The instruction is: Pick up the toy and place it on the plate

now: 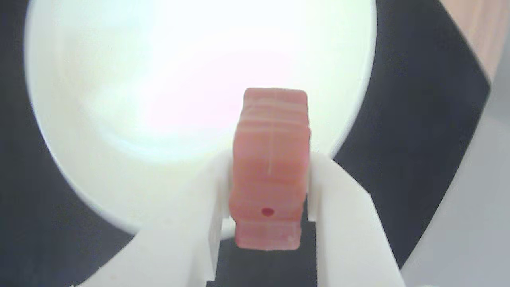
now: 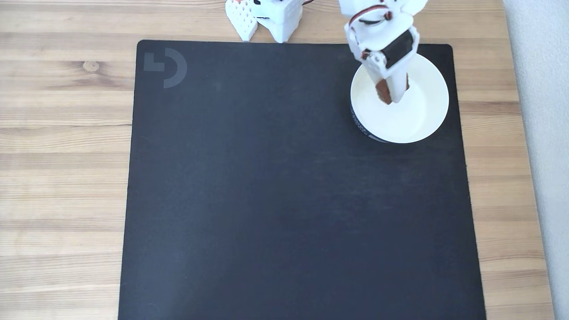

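We count one toy point(image 1: 270, 171), one plate point(image 1: 119, 119), one black mat point(image 2: 284, 200) and one arm. In the wrist view our gripper point(image 1: 267, 187) has its two white fingers point(image 1: 338, 207) pressed against the left and right sides of the reddish block, holding it with its long axis running away from the camera; a single dark dot shows on its near end. The block hangs over the white inside of the plate, and we cannot tell whether it touches the dish. In the fixed view the gripper point(image 2: 387, 95) points down into the plate point(image 2: 426, 115), which sits at the far right corner of the mat on the wooden table point(image 2: 62, 155). The toy point(image 2: 383, 92) shows as a brown sliver between the fingers.
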Robot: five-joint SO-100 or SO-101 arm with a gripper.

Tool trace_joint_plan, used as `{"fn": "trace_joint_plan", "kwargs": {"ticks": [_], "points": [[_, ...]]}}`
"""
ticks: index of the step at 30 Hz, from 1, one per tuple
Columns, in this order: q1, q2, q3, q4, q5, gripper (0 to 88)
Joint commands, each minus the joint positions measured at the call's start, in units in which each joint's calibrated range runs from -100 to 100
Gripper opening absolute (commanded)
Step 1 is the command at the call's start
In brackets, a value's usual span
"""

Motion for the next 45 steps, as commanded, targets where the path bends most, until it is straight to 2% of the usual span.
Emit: {"fn": "trace_joint_plan", "kwargs": {"ticks": [1,4,9,11,12,13,14,21,25,26,29,30,35,36,40,41,43,45], "points": [[-1.7,-1.4,5.8,-7.2,-0.4,2.6],[-1.3,-1.8,9.9,-11.6,-0.4,2.6],[-1.5,-3.3,10.3,-11.3,-0.3,4.2],[-1.6,-3.6,10.4,-10.8,-0.1,11.9],[-1.6,-3.6,10.5,-9.6,-0.1,20.3],[-1.6,-3.6,10.5,-8.9,0.0,24.9],[-1.5,-3.6,10.5,-8.6,0.0,26.9],[-1.2,-3.6,10.4,-8.5,0.0,26.2],[1.0,-4.4,9.9,-9.0,-0.2,19.7],[3.5,-6.9,9.9,-9.1,-0.4,13.2],[7.9,-11.7,10.4,-8.6,-0.4,2.6],[10.2,-14.3,10.7,-8.3,0.0,1.8],[23.9,-27.4,17.6,-9.0,0.1,2.5],[30.0,-33.1,21.4,-9.1,0.1,2.5],[39.1,-42.7,27.3,-9.1,0.1,2.3],[44.4,-49.5,31.9,-8.7,0.2,2.2],[46.0,-52.5,34.0,-8.6,0.8,2.2],[46.9,-58.1,37.8,-8.6,3.6,2.2]]}}
